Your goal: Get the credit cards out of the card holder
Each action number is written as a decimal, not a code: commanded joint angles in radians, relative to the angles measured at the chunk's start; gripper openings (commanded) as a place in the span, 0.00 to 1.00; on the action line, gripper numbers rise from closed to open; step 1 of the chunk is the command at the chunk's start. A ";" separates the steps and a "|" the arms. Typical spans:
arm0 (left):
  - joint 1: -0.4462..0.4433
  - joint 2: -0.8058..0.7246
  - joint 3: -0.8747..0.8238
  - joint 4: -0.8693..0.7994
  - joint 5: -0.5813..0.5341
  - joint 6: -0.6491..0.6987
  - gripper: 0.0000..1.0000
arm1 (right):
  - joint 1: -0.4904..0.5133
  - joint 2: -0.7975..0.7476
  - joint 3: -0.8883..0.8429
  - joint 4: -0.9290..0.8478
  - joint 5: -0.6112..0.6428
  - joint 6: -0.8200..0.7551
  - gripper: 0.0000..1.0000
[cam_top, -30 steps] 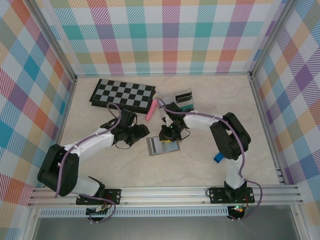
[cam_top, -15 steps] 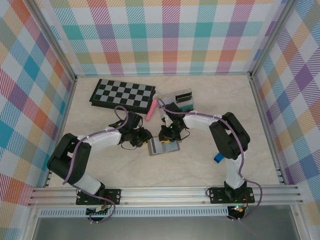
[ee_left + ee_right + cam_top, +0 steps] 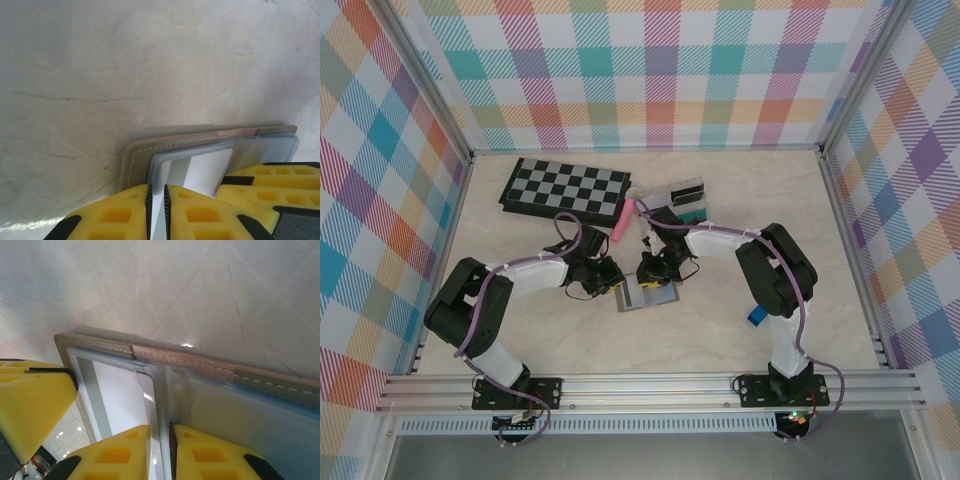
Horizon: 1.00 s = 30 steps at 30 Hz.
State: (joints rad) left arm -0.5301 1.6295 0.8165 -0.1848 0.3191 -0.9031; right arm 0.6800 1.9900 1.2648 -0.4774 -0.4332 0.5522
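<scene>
Pale marbled table [image 3: 800,230] inside bright checked walls [image 3: 660,70], with a chessboard [image 3: 565,188] toward the far left corner and a pink pen [image 3: 626,218] and a clear box [image 3: 685,198] beside it near the far edge. Close to the middle of the table, the card holder [image 3: 645,295]: open, flat, inner side up, tan stitched rim around grey-blue pockets. At its left edge, the left gripper [image 3: 157,192], jaws at a thin slit, closing over a pale strip of the left panel; cannot tell card from pocket inside that gap. Near the centre fold, at the far edge, the right gripper [image 3: 160,432], jaws equally close, still part open around the edge of the clear pocket. Credit cards [image 3: 663,294] seemingly not yet out: teal showing in the right panel from above, a pale rectangle behind the left window in the left wrist view. Plenty to go wrong from here, by judgement. Could drag the whole holder across the table instead of freeing a card, given a snug pocket and a light wallet. Could lock a card in place by squeezing pocket and card together. Could crease or tear the clear window by pulling the two grippers apart. Could knock fingers together, with both grippers working just beside each other over one small wallet. Could lose the grip altogether on such a thin, slick edge, and flip a panel shut over the cards.
</scene>
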 commanded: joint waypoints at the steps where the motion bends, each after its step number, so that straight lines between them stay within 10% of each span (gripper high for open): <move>1: -0.009 0.021 0.024 -0.034 0.014 0.029 0.14 | 0.001 0.027 0.021 0.002 -0.027 -0.018 0.19; 30: -0.010 0.026 0.019 -0.084 -0.031 0.061 0.13 | -0.009 -0.042 -0.017 0.026 0.008 -0.030 0.06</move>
State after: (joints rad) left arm -0.5297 1.6505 0.8234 -0.1913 0.3141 -0.8661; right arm 0.6743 1.9945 1.2648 -0.4709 -0.4511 0.5381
